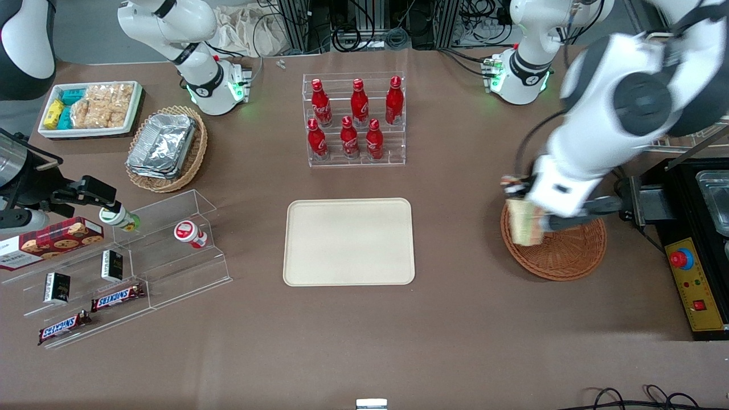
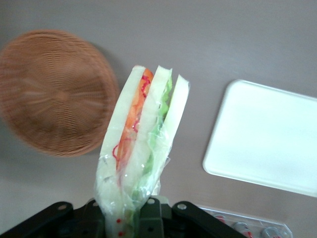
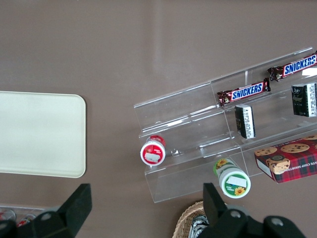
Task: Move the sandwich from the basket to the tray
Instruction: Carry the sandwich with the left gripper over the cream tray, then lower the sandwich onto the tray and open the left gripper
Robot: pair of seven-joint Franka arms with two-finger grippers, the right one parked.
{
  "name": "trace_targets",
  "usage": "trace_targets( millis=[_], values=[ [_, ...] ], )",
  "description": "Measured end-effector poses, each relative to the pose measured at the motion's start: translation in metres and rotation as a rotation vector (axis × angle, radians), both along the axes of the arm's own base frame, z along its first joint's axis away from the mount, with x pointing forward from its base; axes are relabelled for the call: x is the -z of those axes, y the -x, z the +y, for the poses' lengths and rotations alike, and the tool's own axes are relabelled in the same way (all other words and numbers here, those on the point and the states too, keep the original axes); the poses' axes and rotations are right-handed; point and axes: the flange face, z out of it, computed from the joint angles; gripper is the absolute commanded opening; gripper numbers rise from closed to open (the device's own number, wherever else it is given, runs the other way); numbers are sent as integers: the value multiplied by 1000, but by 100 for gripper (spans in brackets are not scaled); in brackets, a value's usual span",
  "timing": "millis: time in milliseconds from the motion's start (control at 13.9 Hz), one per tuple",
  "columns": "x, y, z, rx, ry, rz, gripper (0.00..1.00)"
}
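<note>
Snickers bars [image 1: 117,296] sit closest to my front cam, on the clear acrylic shelf [image 1: 171,250] toward the parked arm's end. At the working arm's end, my gripper [image 1: 527,219] hangs over the wicker basket [image 1: 561,253], clamped on the wrapped sandwich [image 2: 141,148] (orange and green filling showing thru the film), which is lifted clear of the weave. Cream tray [image 1: 348,241] lies flat mid-table, well apart from the basket, nearer the cam than the cola bottle rack [image 1: 354,121].
</note>
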Motion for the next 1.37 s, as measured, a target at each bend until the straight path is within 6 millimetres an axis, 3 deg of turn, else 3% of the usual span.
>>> trace_targets(
  millis=[144,433,649,866,938,1010,1082,1155,1371],
  values=[
    [39,-5,-49,66,63,-12,0],
    [152,-1,-136,146,152,19,0],
    [233,4,-169,141,134,10,0],
    [278,5,-184,109,83,-32,0],
    [287,5,-186,105,75,-30,15],
    [292,5,-187,103,75,-29,41],
    [295,4,-187,101,80,-32,81],
    [296,3,-187,99,85,-35,100],
    [293,1,-188,97,90,-45,100]
  ],
)
